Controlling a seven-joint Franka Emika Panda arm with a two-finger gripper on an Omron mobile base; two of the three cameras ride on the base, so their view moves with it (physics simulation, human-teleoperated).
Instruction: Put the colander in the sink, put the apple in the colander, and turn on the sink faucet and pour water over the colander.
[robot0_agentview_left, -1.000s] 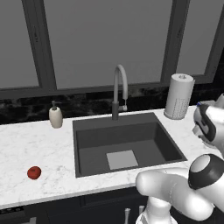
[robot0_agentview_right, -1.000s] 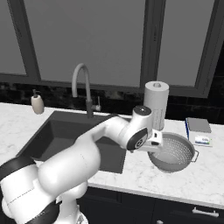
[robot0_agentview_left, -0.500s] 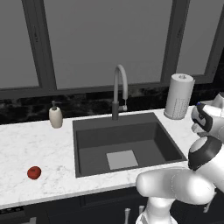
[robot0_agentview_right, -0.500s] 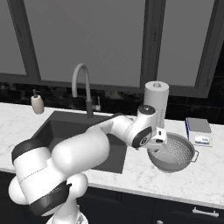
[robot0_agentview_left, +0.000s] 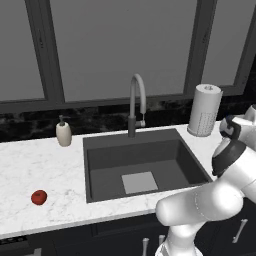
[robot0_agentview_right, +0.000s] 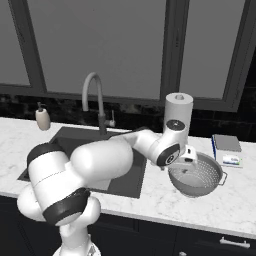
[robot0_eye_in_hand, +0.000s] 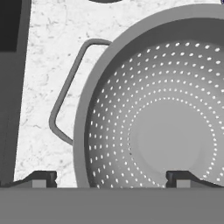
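The silvery perforated colander (robot0_agentview_right: 198, 176) stands on the white marble counter, to the right of the sink (robot0_agentview_left: 145, 167). My gripper (robot0_agentview_right: 184, 161) hovers over the colander's left rim, open. In the hand view the colander (robot0_eye_in_hand: 166, 131) is very close, and the gripper (robot0_eye_in_hand: 113, 179) straddles its wall. One fingertip (robot0_eye_in_hand: 41, 178) is outside the wall and the other is inside the bowl. A side handle (robot0_eye_in_hand: 65, 94) sticks out over the marble. The red apple (robot0_agentview_left: 39, 197) lies on the counter far left of the basin. The gooseneck faucet (robot0_agentview_left: 136, 102) rises behind the sink.
A paper towel roll (robot0_agentview_right: 178, 112) stands just behind the colander. A flat box (robot0_agentview_right: 227, 150) lies to its right. A beige soap dispenser (robot0_agentview_left: 63, 134) sits at the sink's back left corner. My arm spans the basin's right side.
The hand has shifted a little right and up, closing in on the colander's left rim. The colander and apple have not moved.
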